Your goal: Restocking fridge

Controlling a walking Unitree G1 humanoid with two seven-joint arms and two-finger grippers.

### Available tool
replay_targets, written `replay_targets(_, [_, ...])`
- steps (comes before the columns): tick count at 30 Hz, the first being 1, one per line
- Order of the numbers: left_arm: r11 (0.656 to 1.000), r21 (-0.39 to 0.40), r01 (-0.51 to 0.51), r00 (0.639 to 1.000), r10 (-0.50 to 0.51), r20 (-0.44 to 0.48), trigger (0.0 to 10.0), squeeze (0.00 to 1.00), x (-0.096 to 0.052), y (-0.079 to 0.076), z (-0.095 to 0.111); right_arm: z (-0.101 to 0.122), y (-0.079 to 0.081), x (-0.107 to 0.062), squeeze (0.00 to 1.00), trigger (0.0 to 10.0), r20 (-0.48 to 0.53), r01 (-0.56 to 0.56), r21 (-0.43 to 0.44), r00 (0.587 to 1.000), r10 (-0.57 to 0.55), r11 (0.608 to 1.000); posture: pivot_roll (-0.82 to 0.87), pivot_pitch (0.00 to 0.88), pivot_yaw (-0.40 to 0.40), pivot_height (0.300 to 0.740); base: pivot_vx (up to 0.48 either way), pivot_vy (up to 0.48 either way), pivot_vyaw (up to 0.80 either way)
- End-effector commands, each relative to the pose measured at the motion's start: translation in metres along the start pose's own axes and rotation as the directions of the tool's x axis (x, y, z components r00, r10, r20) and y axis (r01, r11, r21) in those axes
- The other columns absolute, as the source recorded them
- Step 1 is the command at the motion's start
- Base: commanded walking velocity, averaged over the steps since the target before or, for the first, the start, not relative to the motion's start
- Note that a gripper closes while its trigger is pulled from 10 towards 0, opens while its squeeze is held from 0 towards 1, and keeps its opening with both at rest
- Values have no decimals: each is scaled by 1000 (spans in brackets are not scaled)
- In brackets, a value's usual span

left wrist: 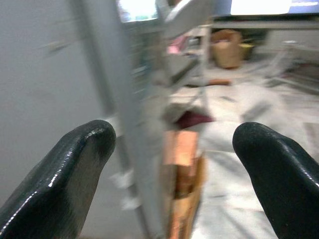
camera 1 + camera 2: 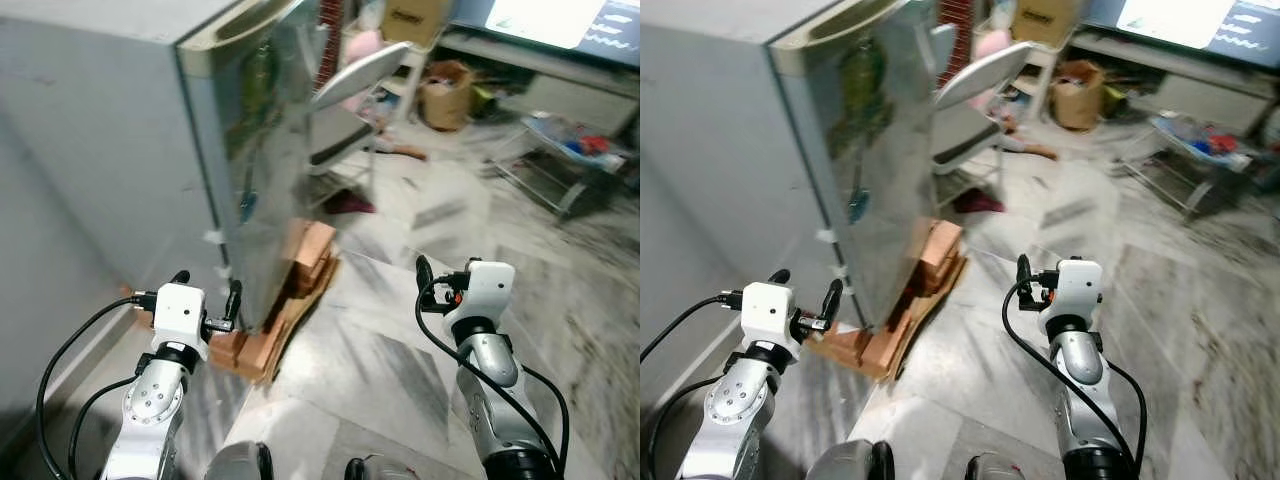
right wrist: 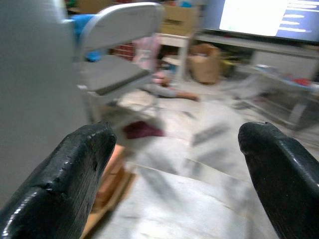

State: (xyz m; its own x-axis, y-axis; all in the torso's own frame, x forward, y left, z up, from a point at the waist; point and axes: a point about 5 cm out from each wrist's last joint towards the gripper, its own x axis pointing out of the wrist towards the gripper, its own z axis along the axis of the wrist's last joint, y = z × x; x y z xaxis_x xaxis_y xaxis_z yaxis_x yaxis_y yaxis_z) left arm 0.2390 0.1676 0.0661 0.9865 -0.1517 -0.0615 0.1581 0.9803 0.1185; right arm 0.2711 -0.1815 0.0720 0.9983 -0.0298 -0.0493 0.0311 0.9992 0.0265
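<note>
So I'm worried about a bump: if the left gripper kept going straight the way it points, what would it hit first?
Probably the fridge: in the wrist view its front corner edge runs between the open fingers of the left gripper, above the bricks at its base. Motion blur makes depth uncertain.

Fridge (image 2: 110, 150): painted metal side, matt grey; door face glossy, reflective.
Floor (image 2: 400, 330): polished stone tiles, grey veined, smooth with sheen.
Bricks under fridge: brown, matt, rough edges.
Folding chair (image 2: 345, 100): smooth grey seat and back, thin metal frame.
Cardboard box (image 2: 447, 95): brown, matt.
Left gripper (image 1: 169, 149), right gripper (image 3: 179, 149): black fingers, glossy, rubbery look; white plastic housings; silver metal arms.
Wire rack (image 2: 560, 160): thin metal, blurred.
</note>
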Motion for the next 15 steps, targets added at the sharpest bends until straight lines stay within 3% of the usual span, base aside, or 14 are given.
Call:
replay_targets(1, [1000, 4, 18, 1000, -18, 15, 10000, 0, 2, -4, 3, 0, -7, 0, 0, 10000, -7, 27, -8, 1000, -28, 1000, 103, 78, -62, 740, 368, 0, 0])
replay_targets(5, [1000, 4, 11, 1000, -11, 12, 10000, 0, 3, -4, 3, 1, -7, -1, 0, 10000, -5, 27, -11, 1000, -27, 1000, 102, 80, -62, 740, 351, 0, 0])
replay_targets(15, [999, 25, -21, 1000, 21, -8, 10000, 0, 9, -1, 0, 1, -7, -1, 0, 10000, -5, 24, -24, 1000, -24, 999, 99, 88, -74, 740, 0, 0, 0])
